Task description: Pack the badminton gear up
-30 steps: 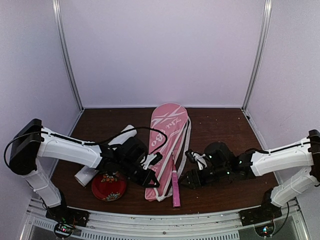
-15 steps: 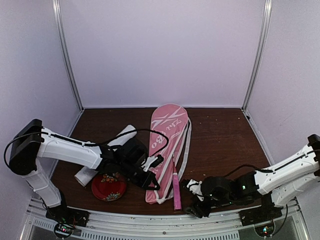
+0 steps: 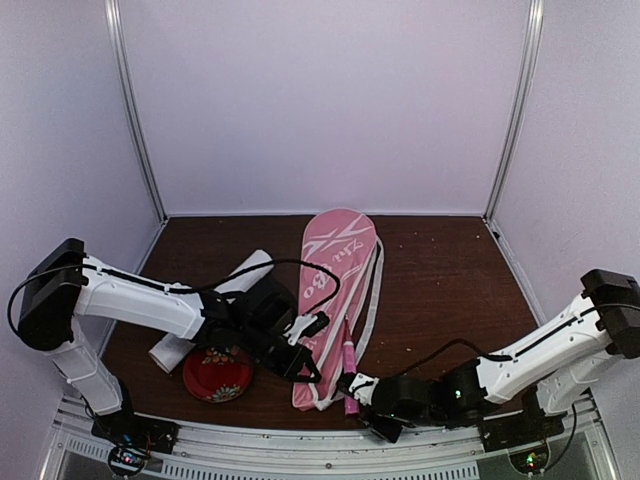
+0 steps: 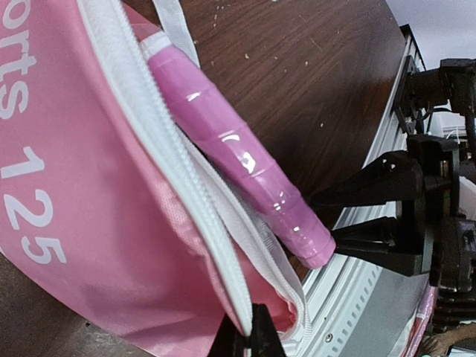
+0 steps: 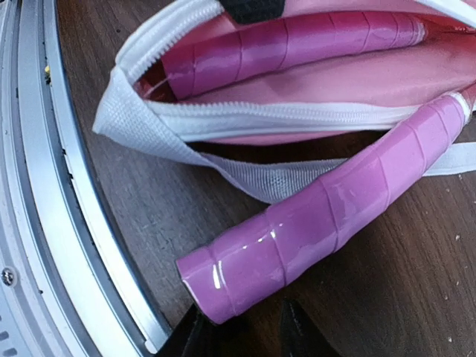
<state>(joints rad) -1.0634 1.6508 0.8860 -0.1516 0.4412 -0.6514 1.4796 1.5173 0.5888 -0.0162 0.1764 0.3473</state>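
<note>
The pink bag (image 3: 335, 265) with white lettering lies along the table's middle, its near end open. My left gripper (image 3: 303, 368) is shut on the bag's white zipper edge (image 4: 223, 245) and holds the mouth open. One racquet's pink handle (image 5: 290, 44) lies inside the bag. The second pink handle (image 3: 349, 362) lies outside the mouth on the bag's strap, seen close in the right wrist view (image 5: 327, 216). My right gripper (image 3: 360, 395) is open, low at the near edge, its fingers (image 5: 197, 336) at that handle's butt end. The white tube (image 3: 247, 268) lies left of the bag. No shuttlecocks show.
A red floral plate (image 3: 215, 382) sits under my left arm near the front left. The metal rail (image 5: 44, 223) of the table's near edge runs right beside the handle's end and my right gripper. Walls close the back and sides.
My right arm has swung from the middle right of the table down to the near edge, bringing its gripper to the outer handle's end. My left gripper has kept its hold on the bag.
</note>
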